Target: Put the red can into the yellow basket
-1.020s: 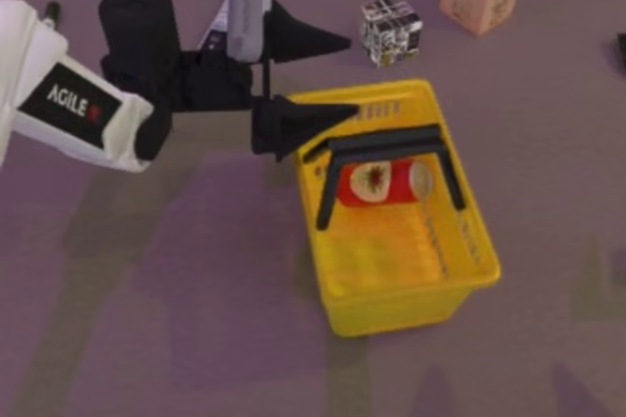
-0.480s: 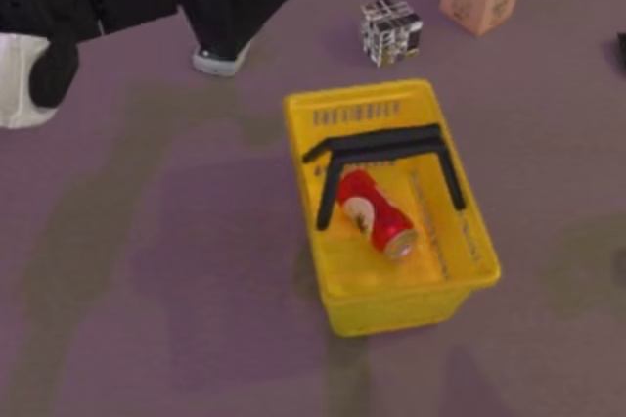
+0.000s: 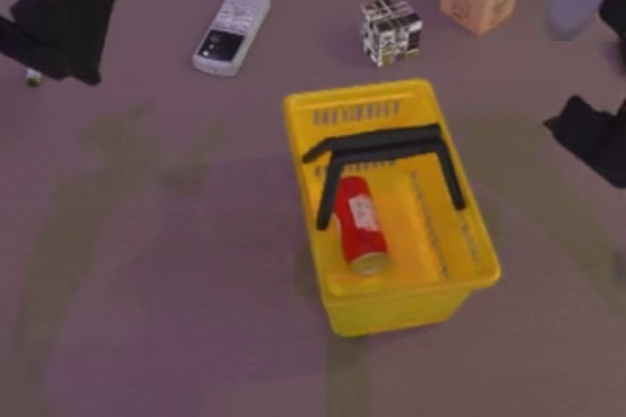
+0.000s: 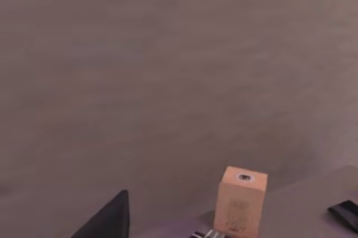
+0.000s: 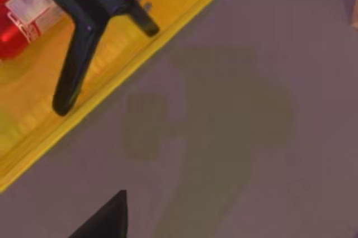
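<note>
Left end effector (image 3: 68, 25) far-left, red can (image 3: 359, 226) white-labelled

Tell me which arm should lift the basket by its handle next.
Right, probably. The right gripper sits beside the yellow basket, which holds the red can; the left gripper is off at the far left corner.

Red can (image 3: 360, 228) rolled, left arm withdrawn

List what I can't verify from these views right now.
- Left gripper: cut off by the top view's edge; open or shut is unclear, and its wrist view shows one fingertip only.
- Right gripper: cut off at the right edge, same doubt.
- Can: its upper end lies under the basket handle.
- Can label: too small to read.
</note>
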Motion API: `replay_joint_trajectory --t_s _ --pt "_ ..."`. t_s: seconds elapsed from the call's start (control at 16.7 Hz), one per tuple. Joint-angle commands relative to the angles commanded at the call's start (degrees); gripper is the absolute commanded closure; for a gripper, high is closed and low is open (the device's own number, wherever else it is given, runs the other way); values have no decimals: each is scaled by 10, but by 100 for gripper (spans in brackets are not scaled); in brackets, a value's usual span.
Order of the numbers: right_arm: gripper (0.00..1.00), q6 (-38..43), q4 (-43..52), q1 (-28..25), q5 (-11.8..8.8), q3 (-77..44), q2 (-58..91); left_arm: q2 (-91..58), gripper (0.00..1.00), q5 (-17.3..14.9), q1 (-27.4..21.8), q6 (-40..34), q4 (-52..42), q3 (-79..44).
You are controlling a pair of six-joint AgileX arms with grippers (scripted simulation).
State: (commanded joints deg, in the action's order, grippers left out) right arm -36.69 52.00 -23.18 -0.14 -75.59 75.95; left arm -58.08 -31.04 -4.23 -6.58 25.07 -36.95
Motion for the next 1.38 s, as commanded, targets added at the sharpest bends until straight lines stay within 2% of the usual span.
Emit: replay_joint_trajectory --t_s 0.18,0.36,0.54,0.66,0.84,1.38 --pt "0 -79 110 -50 0 -183 180 196 0 102 22 6 -93 121" --pt "0 -148 210 -93 1 -336 333 365 0 190 37 24 -167 228" --pt "0 -201 292 -126 2 -444 448 490 0 257 47 44 -217 308" --pt "0 -225 331 -140 3 -489 501 545 0 287 51 56 -237 344" --pt "0 -241 358 -150 3 -517 536 581 0 310 54 66 -251 369" --pt "0 -242 330 -150 3 -483 530 581 0 310 54 66 -251 369"
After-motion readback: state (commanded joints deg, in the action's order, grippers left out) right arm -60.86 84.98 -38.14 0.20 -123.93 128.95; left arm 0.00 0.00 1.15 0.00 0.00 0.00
